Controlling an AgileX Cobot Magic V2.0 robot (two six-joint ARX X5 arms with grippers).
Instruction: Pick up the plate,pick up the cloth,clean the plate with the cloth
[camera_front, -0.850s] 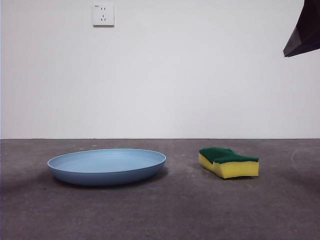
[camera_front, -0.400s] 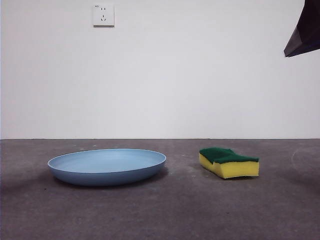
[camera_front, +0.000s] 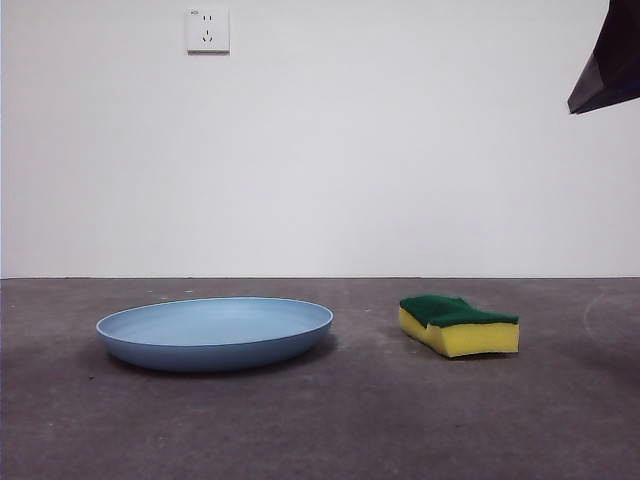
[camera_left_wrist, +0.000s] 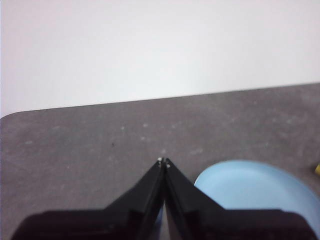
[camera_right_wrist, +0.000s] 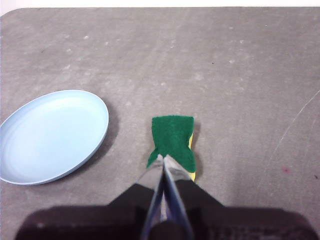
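While the right arm waits and the left arm moves above the table (camera_front: 360, 420), the plate (camera_front: 215, 333) and the sponge (camera_front: 459, 324) lie flat on its grey surface, apart from each other with bare table between them; seen from the front, the plate is on the left and the sponge on the right, green scouring side up and yellow body beneath. Neither thing is touched by a gripper.

From the right wrist, the right gripper (camera_right_wrist: 163, 159) hangs over the sponge (camera_right_wrist: 172, 140) with its two black jaws pressed together, tips meeting and holding nothing; the plate (camera_right_wrist: 52, 135) lies off to one side of it, its pale blue inside facing up.

From the left wrist, the left gripper (camera_left_wrist: 163, 161) also has its jaws closed tip to tip and empty; it moves above the table near the rim of the plate (camera_left_wrist: 255, 187).

One black arm tip (camera_front: 610, 62) shows at the top right corner of the front view; a white wall socket (camera_front: 207, 30) sits high on the back wall.
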